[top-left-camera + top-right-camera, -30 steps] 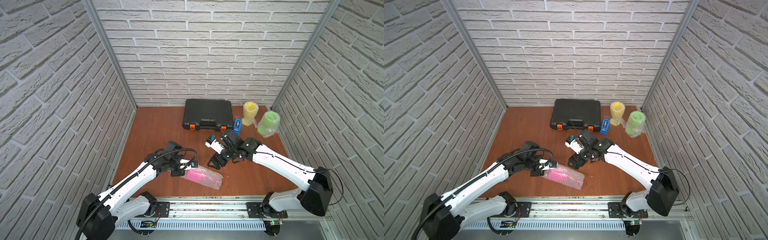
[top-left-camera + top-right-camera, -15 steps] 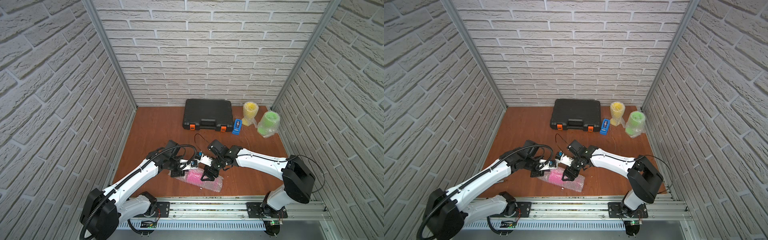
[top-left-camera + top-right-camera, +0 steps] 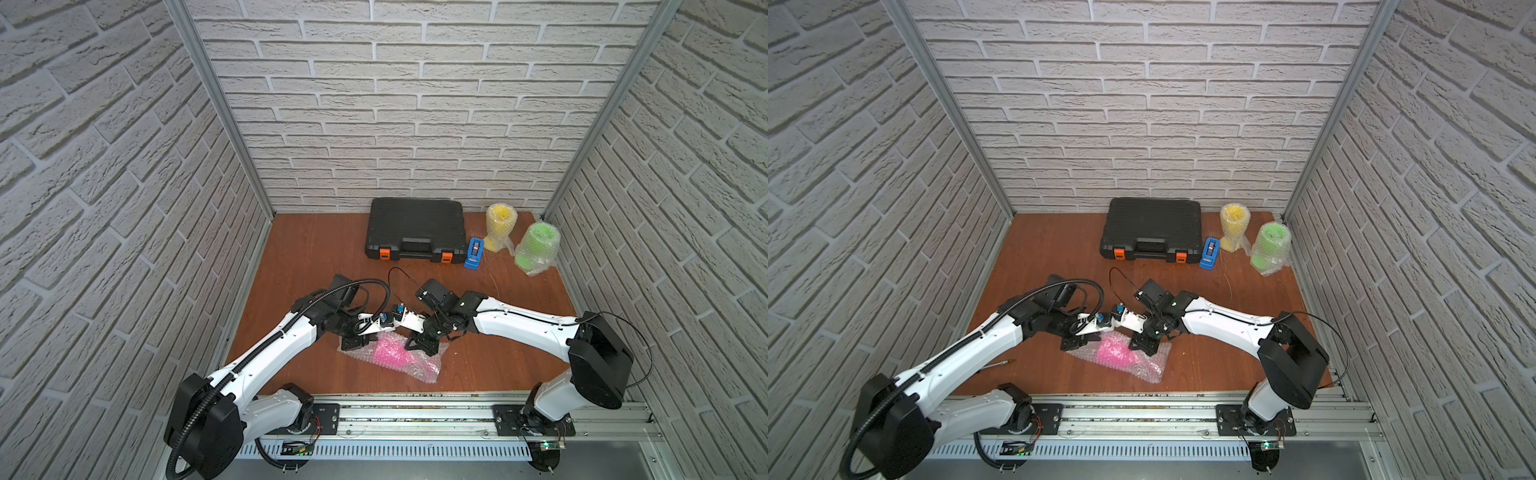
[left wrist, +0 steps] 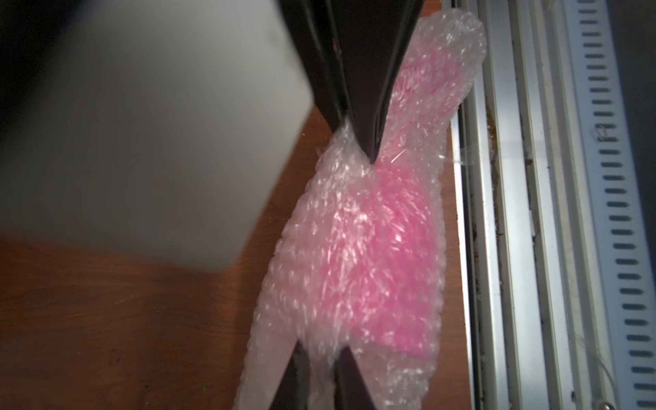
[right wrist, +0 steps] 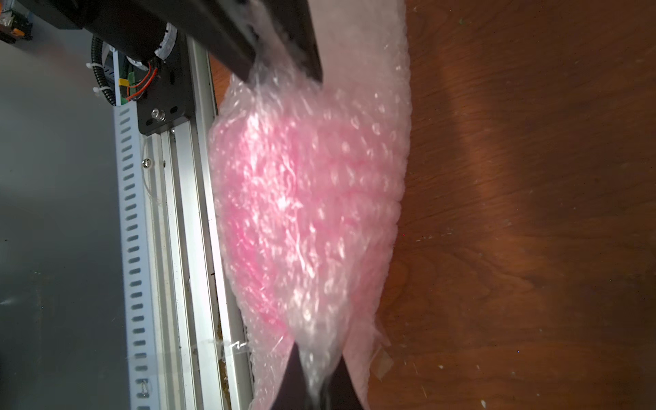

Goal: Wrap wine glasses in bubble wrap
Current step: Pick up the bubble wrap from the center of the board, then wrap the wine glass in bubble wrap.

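The pink wine glass [image 3: 390, 353] [image 3: 1115, 351] lies on its side near the table's front edge, rolled in bubble wrap [image 3: 424, 372] [image 4: 294, 227]. My left gripper [image 3: 353, 338] [image 4: 324, 355] is at one end of the bundle, its jaws slightly parted with a fold of wrap between them. My right gripper [image 3: 419, 345] [image 5: 317, 355] is at the opposite end, shut on a pinch of the wrap. The yellow wine glass [image 3: 500, 226] and the green wine glass [image 3: 538, 247] stand at the back right, each inside its own bubble wrap.
A black case [image 3: 415, 228] with orange latches sits against the back wall, with a blue tape dispenser [image 3: 473, 253] beside it. The metal rail [image 3: 415, 411] runs just in front of the pink bundle. Brick walls close in both sides.
My right arm swung from mid-table down to the pink bundle and shut on its wrap. The left jaws, shut before, have parted a little. The bundle shifted slightly.
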Robot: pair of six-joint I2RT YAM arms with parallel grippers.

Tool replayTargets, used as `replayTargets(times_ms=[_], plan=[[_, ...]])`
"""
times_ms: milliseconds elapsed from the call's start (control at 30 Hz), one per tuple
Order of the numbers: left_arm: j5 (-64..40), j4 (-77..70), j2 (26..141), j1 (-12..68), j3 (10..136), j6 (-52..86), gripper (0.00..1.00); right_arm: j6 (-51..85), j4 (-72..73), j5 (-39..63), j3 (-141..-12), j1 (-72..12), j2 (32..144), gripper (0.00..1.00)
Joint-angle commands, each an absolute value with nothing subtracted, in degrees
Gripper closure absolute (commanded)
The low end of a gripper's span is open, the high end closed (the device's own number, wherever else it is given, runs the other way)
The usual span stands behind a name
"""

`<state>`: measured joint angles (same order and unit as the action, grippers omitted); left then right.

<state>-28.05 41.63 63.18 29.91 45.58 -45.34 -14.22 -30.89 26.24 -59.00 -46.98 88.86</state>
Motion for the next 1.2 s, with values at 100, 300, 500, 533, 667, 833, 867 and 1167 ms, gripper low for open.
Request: replayTargets(times_ms=[100,300,500,533,667,833,867,1167], plan=[[-34.44,39.06,52.64,24.54,48.51,-40.39,0.40,-14.39,-26.67,27.12,-55.01,-44.49,79.35,0.97],[-38.51,36.80,40.22,21.00,48.43,-37.23,0.02,-14.86,-26.70,39.53,-53.23,-36.69,72.72,0.97],[-33.78,34.38,33.80,20.46,46.94,-32.36,0.02,-18.40,-30.77,48.85,-54.62,-34.89,69.37,0.97],[-32.96,33.91,33.73,20.46,46.96,-31.48,0.02,-19.42,-31.83,50.44,-55.03,-34.89,69.43,0.97],[-32.43,34.47,35.04,20.38,48.28,-30.93,0.02,-25.32,-37.87,54.30,-57.11,-34.99,70.69,0.97],[-39.07,41.26,39.31,19.41,51.51,-33.75,0.02,-29.52,-39.11,52.64,-56.95,-35.07,69.12,0.97],[-41.00,42.44,40.38,18.94,52.21,-33.88,0.02,-29.68,-39.01,52.16,-56.95,-35.07,68.90,0.97],[-53.49,48.59,45.91,14.23,54.47,-37.71,0.82,-25.29,-31.63,48.58,-54.03,-35.05,69.52,0.97]])
